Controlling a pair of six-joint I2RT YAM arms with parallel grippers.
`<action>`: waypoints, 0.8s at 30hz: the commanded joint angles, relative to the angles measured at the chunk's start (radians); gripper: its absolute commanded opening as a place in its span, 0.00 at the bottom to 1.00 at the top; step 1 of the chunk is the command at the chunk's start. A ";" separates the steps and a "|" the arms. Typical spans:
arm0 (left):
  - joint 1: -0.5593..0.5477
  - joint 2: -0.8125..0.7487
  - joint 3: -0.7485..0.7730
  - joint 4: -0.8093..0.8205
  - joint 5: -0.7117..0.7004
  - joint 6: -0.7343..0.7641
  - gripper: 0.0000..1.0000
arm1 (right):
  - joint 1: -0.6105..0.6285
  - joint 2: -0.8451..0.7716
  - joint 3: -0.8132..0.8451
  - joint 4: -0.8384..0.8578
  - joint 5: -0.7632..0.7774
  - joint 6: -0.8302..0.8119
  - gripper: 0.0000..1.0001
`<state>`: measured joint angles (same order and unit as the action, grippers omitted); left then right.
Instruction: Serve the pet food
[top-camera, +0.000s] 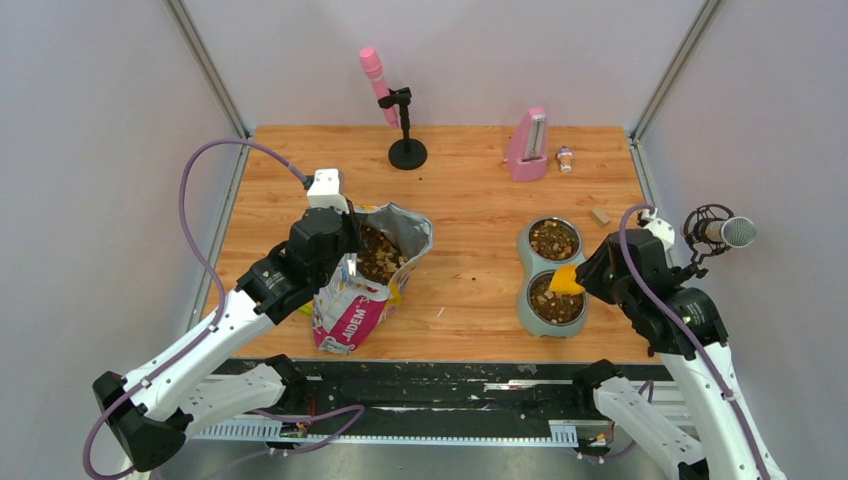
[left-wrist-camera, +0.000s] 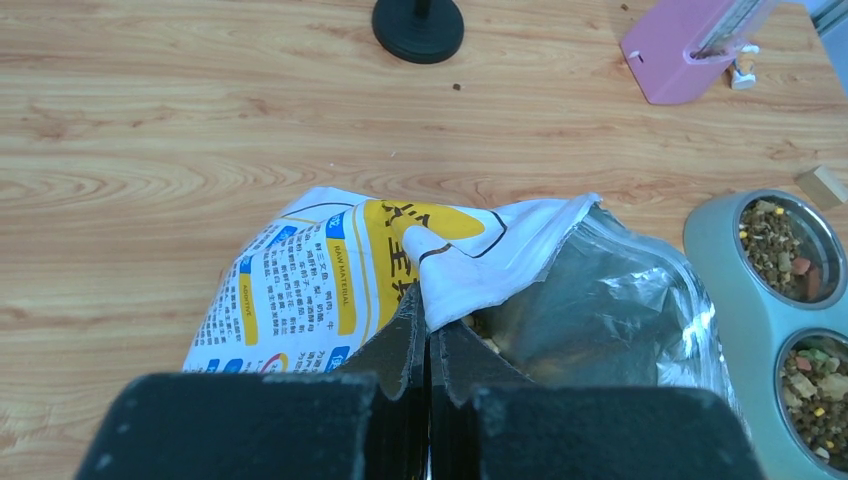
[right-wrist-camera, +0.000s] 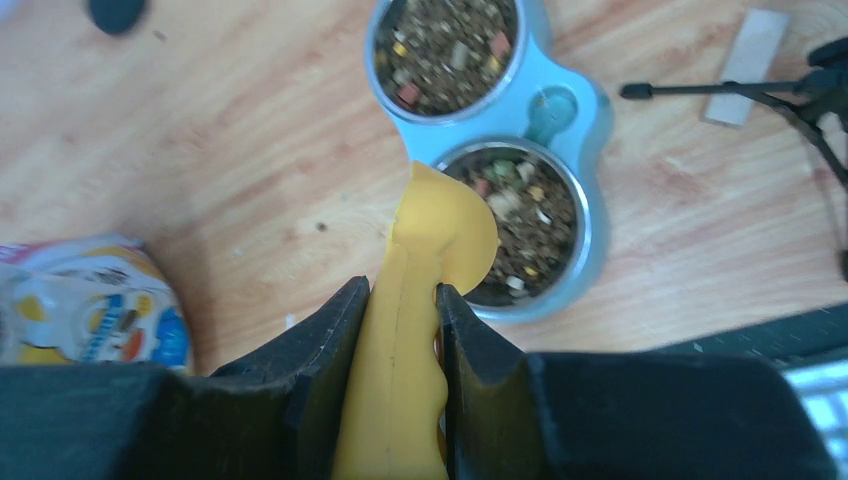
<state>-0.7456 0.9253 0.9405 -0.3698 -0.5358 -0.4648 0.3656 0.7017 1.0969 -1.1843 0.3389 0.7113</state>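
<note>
1. Pet food (top-camera: 378, 255): loose brown and tan kibble in three places. One heap sits in the open bag (top-camera: 345, 310); the rest fills both cups of the grey-blue double bowl (top-camera: 530, 272) at table R.
2. Hard to see: in L wrist view the bag's kibble is nearly all hidden behind the fingers, w/ just a sliver by the foil lining. The near cup's food (right-wrist-camera: 520, 220) is partly covered by the yellow scoop (right-wrist-camera: 440, 220). Only the scoop's back shows, so can't tell if anything is in it.
3. Look: small dry pieces, mostly dark brown, w/ scattered tan, red, green and yellow bits in the far cup (right-wrist-camera: 445, 50) and the near one. A few stray crumbs lie on the wooden table (top-camera: 470, 190).
4. L gripper (left-wrist-camera: 428, 310): jaws together, pinching the bag's white top edge. The bag stands propped w/ its mouth open.
5. R gripper (right-wrist-camera: 405, 295): jaws clamped on the scoop handle, scoop head over the near cup's rim.
6. Back of table: pink mic on a black stand (top-camera: 405, 150) and a pink metronome (top-camera: 528, 145).
</note>
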 joint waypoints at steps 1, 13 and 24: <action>-0.003 -0.034 0.023 0.049 -0.055 0.001 0.00 | 0.003 -0.134 -0.048 0.254 0.015 0.080 0.05; -0.003 -0.062 0.033 0.025 -0.071 -0.022 0.00 | 0.003 -0.168 -0.566 1.037 -0.238 0.381 0.06; -0.003 -0.084 0.040 -0.055 -0.084 -0.065 0.00 | 0.006 0.433 -0.522 1.440 -0.808 0.382 0.04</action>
<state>-0.7456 0.8825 0.9405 -0.4309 -0.5854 -0.4953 0.3656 1.0065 0.5072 0.0292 -0.2016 1.0889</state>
